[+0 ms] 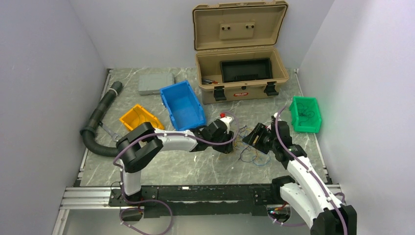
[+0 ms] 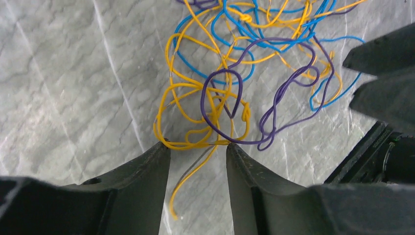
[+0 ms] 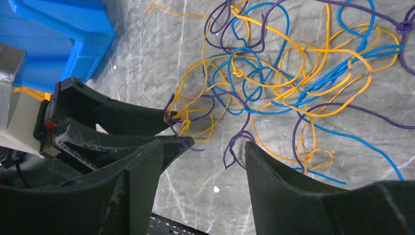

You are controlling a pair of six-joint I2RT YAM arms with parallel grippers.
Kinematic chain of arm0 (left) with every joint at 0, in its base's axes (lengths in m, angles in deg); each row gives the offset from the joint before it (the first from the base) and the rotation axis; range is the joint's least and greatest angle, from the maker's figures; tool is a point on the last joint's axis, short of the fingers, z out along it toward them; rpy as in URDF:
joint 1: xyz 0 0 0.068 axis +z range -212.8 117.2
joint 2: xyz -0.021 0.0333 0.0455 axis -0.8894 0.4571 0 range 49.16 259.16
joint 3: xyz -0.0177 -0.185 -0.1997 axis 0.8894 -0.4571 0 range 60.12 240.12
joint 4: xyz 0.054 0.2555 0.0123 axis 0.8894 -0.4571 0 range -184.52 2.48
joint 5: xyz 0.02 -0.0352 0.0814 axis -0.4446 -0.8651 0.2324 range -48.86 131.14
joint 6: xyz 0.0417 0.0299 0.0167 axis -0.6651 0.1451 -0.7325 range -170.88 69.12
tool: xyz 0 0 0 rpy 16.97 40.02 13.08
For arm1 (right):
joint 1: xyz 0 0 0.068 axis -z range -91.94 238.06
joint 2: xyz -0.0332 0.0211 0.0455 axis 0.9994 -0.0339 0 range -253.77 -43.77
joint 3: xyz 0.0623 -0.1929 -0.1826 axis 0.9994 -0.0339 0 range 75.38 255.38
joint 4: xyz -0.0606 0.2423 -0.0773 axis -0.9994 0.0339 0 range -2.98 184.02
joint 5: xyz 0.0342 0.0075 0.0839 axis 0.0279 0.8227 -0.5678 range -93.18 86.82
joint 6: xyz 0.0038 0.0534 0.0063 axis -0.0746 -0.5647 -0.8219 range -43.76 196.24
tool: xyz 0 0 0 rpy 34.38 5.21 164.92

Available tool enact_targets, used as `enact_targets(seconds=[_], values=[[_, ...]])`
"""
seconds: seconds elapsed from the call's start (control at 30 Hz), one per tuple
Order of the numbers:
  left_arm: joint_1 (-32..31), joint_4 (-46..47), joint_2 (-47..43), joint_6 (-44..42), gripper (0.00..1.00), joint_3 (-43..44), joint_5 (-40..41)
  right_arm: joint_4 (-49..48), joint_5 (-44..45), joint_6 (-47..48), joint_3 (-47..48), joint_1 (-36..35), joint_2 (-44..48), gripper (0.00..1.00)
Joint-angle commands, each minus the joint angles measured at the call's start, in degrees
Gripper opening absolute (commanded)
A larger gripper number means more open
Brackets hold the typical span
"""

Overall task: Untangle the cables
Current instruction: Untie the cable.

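The cables lie as a loose tangle of thin blue, yellow and purple wires on the marble table, between my two grippers. My left gripper is open, low at the tangle's edge; a yellow strand runs across between its fingertips and a loose yellow end trails back through the gap. My right gripper is open too, with a small purple loop just inside its right finger. In the right wrist view the left gripper's fingertips touch the yellow and purple knot. From above, both grippers face each other across the tangle.
A blue bin and a yellow bin stand behind the left arm. At the right is a green bin holding a few wires. An open tan case and a grey box are at the back. A black hose curves along the left.
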Motion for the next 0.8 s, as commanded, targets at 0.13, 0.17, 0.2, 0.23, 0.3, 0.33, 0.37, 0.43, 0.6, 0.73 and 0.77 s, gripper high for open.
enact_targets(seconds=[0.13,0.17,0.2,0.23,0.3,0.33,0.37,0.43,0.6,0.73,0.77], values=[[0.2,6.3,2.0,-8.1,0.00,4.5,2.8,-3.3,-1.4,-4.1,-1.6,-1.8,-0.3,0.64],[0.2,6.4,1.4,-9.0,0.00,3.9,2.9,-3.7,-1.3,-4.8,-1.9,-1.9,-0.4,0.63],[0.1,7.6,0.7,-9.9,0.00,2.7,2.8,-4.3,-1.2,-5.5,-2.3,-1.9,-0.5,0.62],[0.1,9.2,-0.3,-10.4,0.00,1.2,2.5,-5.2,-1.3,-5.8,-2.7,-1.9,-0.6,0.61],[0.1,12.1,-2.2,-11.0,0.00,-1.9,1.0,-7.2,-2.1,-6.2,-3.5,-2.0,-1.3,0.61],[0.1,13.5,-3.3,-11.1,0.00,-3.1,0.3,-8.2,-2.4,-6.2,-3.7,-2.1,-2.1,0.61],[0.1,14.0,-3.9,-11.0,0.00,-3.9,-0.1,-8.9,-2.6,-5.9,-3.8,-2.1,-2.9,0.61],[0.1,13.4,-5.0,-10.9,0.00,-4.9,-0.5,-10.1,-2.3,-5.6,-3.6,-2.3,-4.7,0.61],[-0.1,9.7,-9.6,-10.7,0.00,-6.7,-0.9,-14.8,-3.0,-6.3,-3.8,-2.4,-8.3,0.62],[-0.1,5.4,-14.6,-10.4,0.00,-8.5,0.7,-16.7,-2.5,-6.1,-3.5,-2.4,-11.0,0.61],[-0.1,4.1,-15.9,-10.6,0.00,-8.7,2.0,-16.5,-2.1,-5.8,-3.2,-2.4,-11.4,0.62]])
